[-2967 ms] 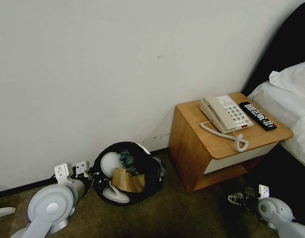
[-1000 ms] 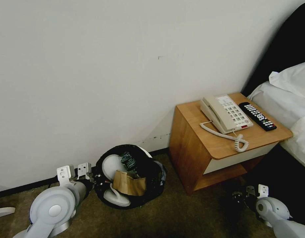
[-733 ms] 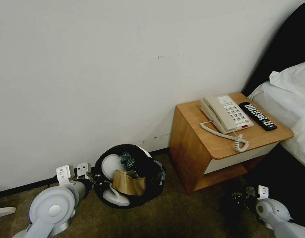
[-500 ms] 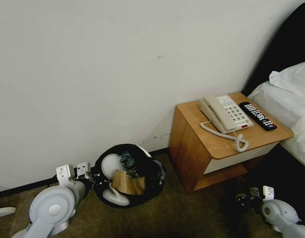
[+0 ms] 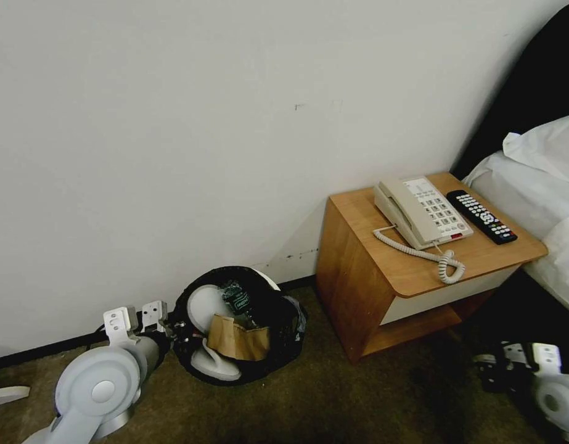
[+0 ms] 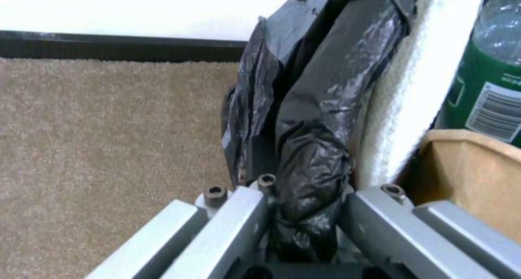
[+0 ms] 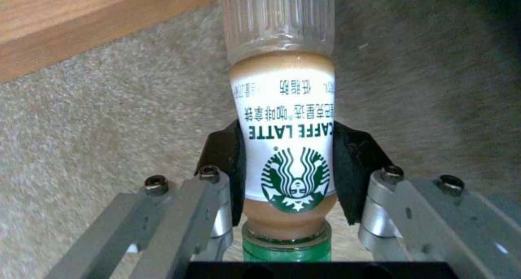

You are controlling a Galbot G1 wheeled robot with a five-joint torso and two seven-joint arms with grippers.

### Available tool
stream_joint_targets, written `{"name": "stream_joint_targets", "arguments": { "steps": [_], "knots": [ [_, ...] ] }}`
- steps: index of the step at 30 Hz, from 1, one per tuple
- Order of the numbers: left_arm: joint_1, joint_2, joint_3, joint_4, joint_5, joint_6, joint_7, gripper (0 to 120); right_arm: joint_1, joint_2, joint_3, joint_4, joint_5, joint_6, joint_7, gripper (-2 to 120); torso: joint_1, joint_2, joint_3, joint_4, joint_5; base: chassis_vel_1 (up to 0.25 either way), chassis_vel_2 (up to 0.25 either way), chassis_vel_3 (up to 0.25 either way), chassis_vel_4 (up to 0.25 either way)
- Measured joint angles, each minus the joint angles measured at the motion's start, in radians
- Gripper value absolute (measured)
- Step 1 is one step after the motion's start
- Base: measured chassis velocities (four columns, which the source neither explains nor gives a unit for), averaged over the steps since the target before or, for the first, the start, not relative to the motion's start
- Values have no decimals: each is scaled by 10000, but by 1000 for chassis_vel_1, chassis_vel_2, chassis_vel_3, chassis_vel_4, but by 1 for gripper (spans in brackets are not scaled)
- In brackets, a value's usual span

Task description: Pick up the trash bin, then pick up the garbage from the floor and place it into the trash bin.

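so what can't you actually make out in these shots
- Trash bin bottom, head view: hidden under the slippers, cardboard piece and green bottle.
- Right gripper, head view: lost in the dark by the nightstand.
- Latte bottle cap, right wrist view: lower edge hidden by the gripper body.
- Left gripper, left wrist view: fingertips buried in black bag.

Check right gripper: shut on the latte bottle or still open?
Shut. In the right wrist view the right gripper has both black pads pressed against the latte bottle label.
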Motion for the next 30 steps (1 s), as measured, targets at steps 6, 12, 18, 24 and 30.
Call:
{"name": "stream_joint_targets", "arguments": {
  "steps": [6,12,18,24,30],
  "knots": [
    [26,3,2,23,85,0,64,0,-1300,-238,1274,801,-262,51,-344,31,0,0,0,4,-1,0,0,0,0],
    [-101,49,39,112,108,0,81,0,-2283,-211,2237,1505,-605,104,-631,31,0,0,0,2,2,0,0,0,0],
    [-147,40,147,180,217,0,130,0,-2930,3,2976,2062,-935,221,-940,31,0,0,0,2,2,0,0,0,0],
    [-196,43,254,292,367,0,234,0,-3549,415,3813,2635,-1164,320,-1277,31,0,0,1,2,1,0,0,0,0],
    [-353,67,427,447,550,0,319,0,-4199,964,4523,3495,-1526,454,-1679,31,0,0,0,1,1,0,0,0,0]
  ]
}}
